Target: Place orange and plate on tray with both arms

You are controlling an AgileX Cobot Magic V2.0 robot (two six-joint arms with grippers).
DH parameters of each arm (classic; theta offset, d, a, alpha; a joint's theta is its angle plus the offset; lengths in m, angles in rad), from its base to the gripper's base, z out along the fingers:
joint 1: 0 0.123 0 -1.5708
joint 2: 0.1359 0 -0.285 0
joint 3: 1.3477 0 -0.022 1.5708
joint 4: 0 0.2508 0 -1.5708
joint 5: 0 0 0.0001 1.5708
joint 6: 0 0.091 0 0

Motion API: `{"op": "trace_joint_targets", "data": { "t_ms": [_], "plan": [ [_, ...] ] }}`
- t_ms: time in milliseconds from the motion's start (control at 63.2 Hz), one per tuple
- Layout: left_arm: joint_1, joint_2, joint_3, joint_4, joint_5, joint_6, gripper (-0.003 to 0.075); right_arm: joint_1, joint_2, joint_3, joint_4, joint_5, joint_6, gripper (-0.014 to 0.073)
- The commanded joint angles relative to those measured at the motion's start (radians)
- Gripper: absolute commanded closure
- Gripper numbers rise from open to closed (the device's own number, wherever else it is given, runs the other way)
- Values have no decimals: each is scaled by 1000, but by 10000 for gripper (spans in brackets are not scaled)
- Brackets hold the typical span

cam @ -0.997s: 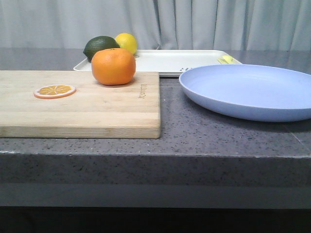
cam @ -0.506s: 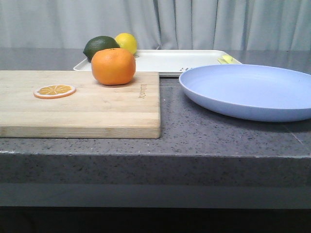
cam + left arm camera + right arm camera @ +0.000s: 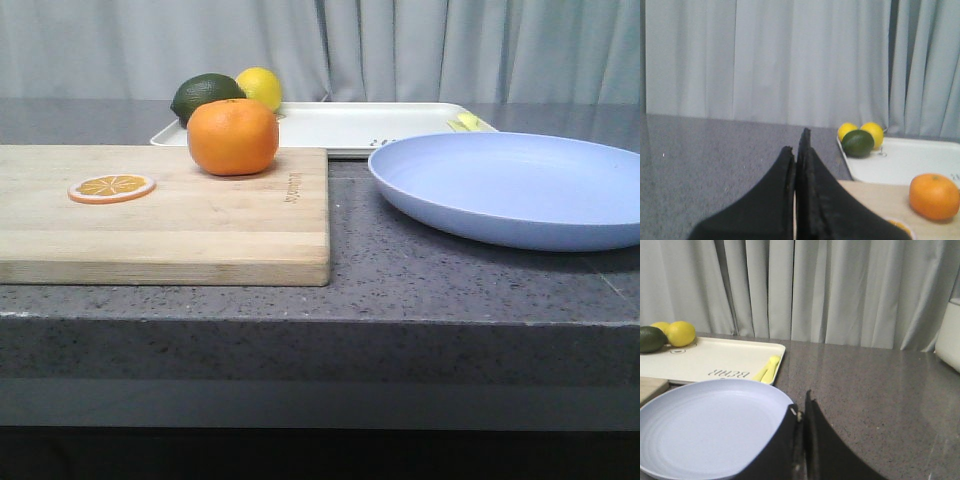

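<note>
The orange [image 3: 233, 137] sits at the far edge of the cutting board [image 3: 200, 225], just in front of the tray [image 3: 370, 122]; the plate [image 3: 520, 190] lies on the surface [image 3: 400, 290] to its right. Neither is gripped yet. The left claw [image 3: 799, 150] and right claw [image 3: 801, 412] are both clenched and empty, so each is best opened before descent, the orange straddled and the plate taken at its rim.

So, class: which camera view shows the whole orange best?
The front view: the orange sits whole and near on the cutting board. The left wrist view shows it clipped, at the frame's edge. The right wrist view misses it.
</note>
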Motion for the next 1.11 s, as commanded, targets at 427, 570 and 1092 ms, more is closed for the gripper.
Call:
{"op": "trace_joint_targets", "data": {
  "t_ms": [427,570,1092],
  "plan": [
    [3,372,-474,-12,403,0,740,4,432,-467,-16,299,-7,711],
    [3,431,-463,-12,403,0,740,4,509,-461,-16,311,-7,711],
    [3,523,-458,-10,392,0,738,4,668,-452,-16,330,-7,701]
  ]
}}
